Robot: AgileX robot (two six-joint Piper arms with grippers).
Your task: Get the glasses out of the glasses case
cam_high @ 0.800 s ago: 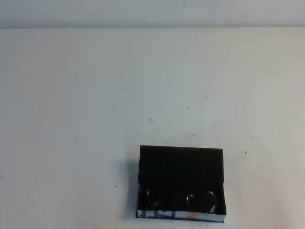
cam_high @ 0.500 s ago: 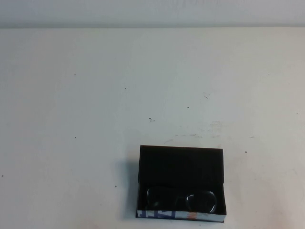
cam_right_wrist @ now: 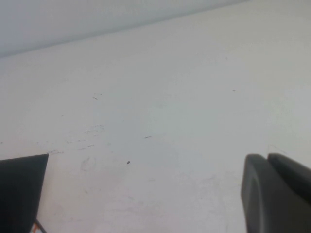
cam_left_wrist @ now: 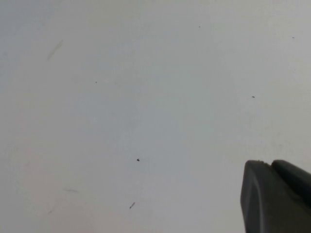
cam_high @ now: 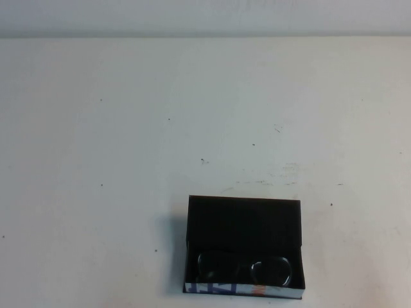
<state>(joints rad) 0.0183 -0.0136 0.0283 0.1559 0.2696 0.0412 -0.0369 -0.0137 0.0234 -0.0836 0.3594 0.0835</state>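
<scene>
The glasses case (cam_high: 244, 221) is a black box lying open near the table's front edge, slightly right of centre. Its white edge strip (cam_high: 225, 289) with blue and orange marks faces me. The glasses (cam_high: 271, 271) lie inside along the front wall, and both greyish lenses show. One corner of the case shows in the right wrist view (cam_right_wrist: 19, 189). Neither arm shows in the high view. My left gripper (cam_left_wrist: 269, 163) is shut and empty over bare table. My right gripper (cam_right_wrist: 267, 156) is shut and empty, apart from the case.
The white table (cam_high: 128, 128) carries only small dark specks and faint scuff marks. A pale wall runs along its far edge (cam_high: 205, 36).
</scene>
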